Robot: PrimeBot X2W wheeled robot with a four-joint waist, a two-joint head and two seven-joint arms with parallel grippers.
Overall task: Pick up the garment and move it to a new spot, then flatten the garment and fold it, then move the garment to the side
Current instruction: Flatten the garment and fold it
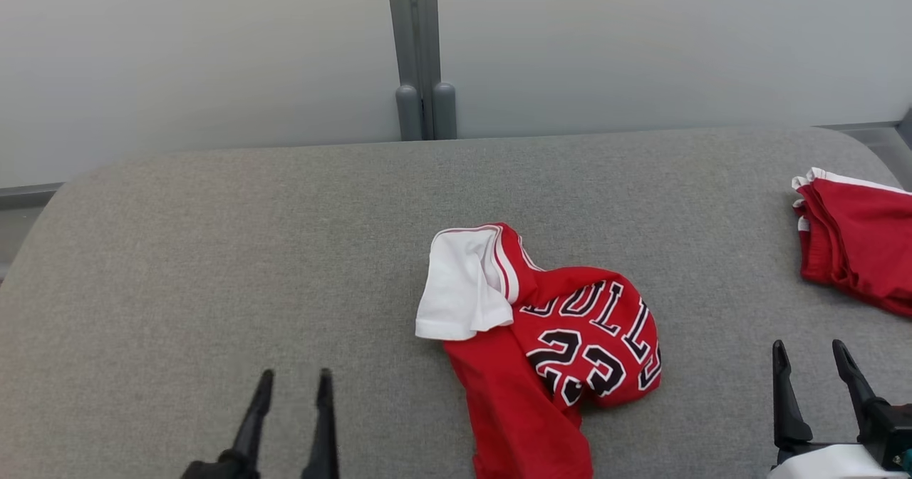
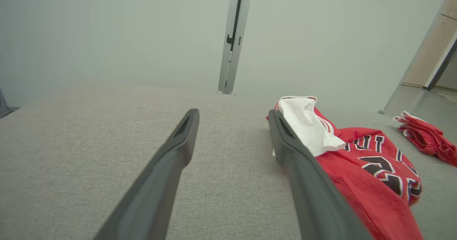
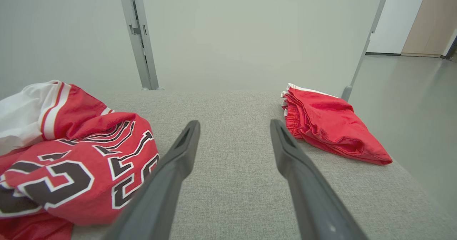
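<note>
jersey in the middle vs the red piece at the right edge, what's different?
The jersey lies crumpled in a heap; the folded garment lies in neat layers. The jersey carries black-and-white lettering and a white panel; the folded garment is plain red with white trim. Both are red and rest on the grey table.

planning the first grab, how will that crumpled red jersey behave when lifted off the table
Probably floppy: the jersey lies bunched in soft folds, so it should droop from any pinch point. Likely light: it looks like thin cloth, with its white sleeve folded over. It may drag rather than slide on the textured grey table.
</note>
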